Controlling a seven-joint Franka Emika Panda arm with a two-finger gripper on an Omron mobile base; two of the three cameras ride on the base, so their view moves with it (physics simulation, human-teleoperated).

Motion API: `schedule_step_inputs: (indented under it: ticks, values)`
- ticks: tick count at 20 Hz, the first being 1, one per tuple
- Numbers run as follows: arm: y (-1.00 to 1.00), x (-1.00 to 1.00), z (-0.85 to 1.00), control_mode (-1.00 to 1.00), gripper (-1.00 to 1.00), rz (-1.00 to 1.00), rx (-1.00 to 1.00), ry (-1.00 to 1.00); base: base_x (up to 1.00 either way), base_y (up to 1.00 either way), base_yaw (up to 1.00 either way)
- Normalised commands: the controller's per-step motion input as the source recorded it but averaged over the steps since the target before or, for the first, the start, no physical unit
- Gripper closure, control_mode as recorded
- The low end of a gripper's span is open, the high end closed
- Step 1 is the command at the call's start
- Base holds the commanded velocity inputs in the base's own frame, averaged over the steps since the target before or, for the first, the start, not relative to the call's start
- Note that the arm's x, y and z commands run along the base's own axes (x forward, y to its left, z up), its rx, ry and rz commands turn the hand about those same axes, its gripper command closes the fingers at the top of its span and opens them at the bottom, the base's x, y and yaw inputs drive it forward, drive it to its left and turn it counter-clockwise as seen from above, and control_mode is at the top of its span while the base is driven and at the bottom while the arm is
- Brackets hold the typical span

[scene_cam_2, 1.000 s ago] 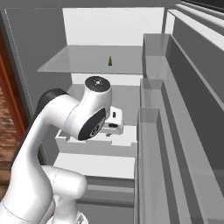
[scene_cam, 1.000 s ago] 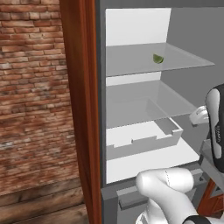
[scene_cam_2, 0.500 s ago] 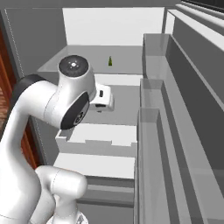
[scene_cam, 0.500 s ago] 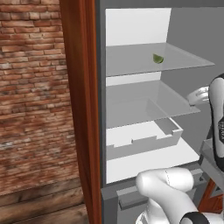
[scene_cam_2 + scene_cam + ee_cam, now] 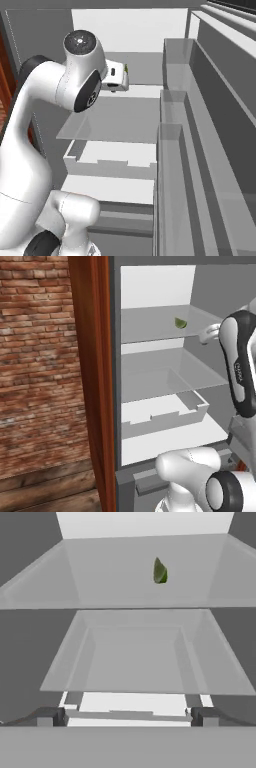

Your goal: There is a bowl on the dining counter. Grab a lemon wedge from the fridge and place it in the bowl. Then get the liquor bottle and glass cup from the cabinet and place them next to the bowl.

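Note:
The fridge [image 5: 150, 286] stands open, showing white walls and glass shelves. A small green lemon wedge [image 5: 180, 322] lies toward the back of the upper glass shelf [image 5: 150, 326]. In the hand view the lemon wedge [image 5: 159, 571] sits ahead and a little right of centre, well beyond the fingertips. My gripper [image 5: 126, 716] is open with nothing between its fingers and is level with the front edge of that shelf. In the right base view my white hand [image 5: 115, 76] points into the fridge at upper-shelf height. The bowl, the dining counter, the liquor bottle, the glass cup and the cabinet are out of view.
A second glass shelf [image 5: 165, 376] and a white open bin [image 5: 165, 413] lie below the upper shelf. Grey door shelves [image 5: 200, 150] run along the right. A red-brown wood panel [image 5: 92, 381] and a brick wall [image 5: 35, 356] stand left of the fridge.
The arm has lifted, carrying the hand from the lower shelf's height up to the upper shelf and nearer the lemon wedge. The jaws have stayed open. The lemon wedge has not moved.

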Motion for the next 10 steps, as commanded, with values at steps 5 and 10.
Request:
schedule_step_inputs:
  ticks: [5,10]
  values:
    - [0.14,0.84,0.0,-1.0,-1.0,-0.02,0.0,-0.01,0.0,0.0,0.0]
    - [0.0,0.72,0.0,-1.0,-1.0,-0.02,0.0,-0.06,0.0,0.0,0.0]
